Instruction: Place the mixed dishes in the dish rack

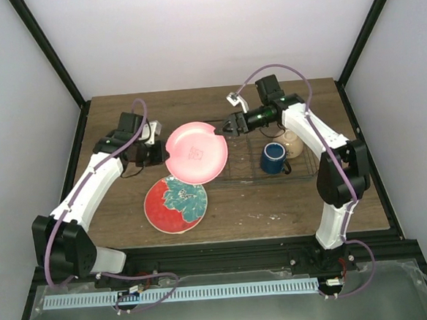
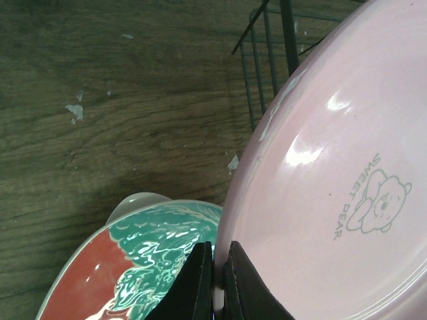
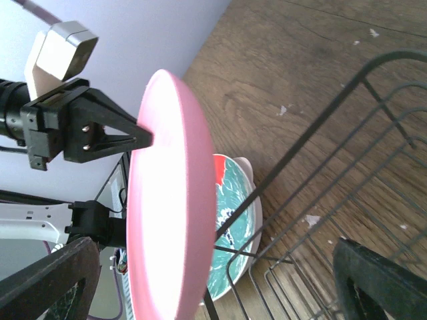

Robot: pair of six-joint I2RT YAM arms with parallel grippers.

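My left gripper (image 1: pixel 162 153) is shut on the left rim of the pink plate (image 1: pixel 196 152) and holds it tilted up above the table. In the left wrist view its fingertips (image 2: pixel 200 280) pinch that rim of the pink plate (image 2: pixel 333 200). My right gripper (image 1: pixel 222 127) is open at the plate's far right edge. In the right wrist view the pink plate (image 3: pixel 167 213) stands edge-on between its spread fingers (image 3: pixel 47 287). The red plate with teal flowers (image 1: pixel 176 204) lies flat below. The dark blue mug (image 1: pixel 274 158) and cream bowl (image 1: pixel 294 145) sit in the wire dish rack (image 1: pixel 240 174). The pale blue-ringed plate is not clearly seen.
A pale rim (image 2: pixel 137 203) peeks out under the red plate (image 2: pixel 133 273). The rack's wire corner (image 3: pixel 333 153) is right of the pink plate. Black frame posts and white walls close in the wooden table (image 1: pixel 275 207).
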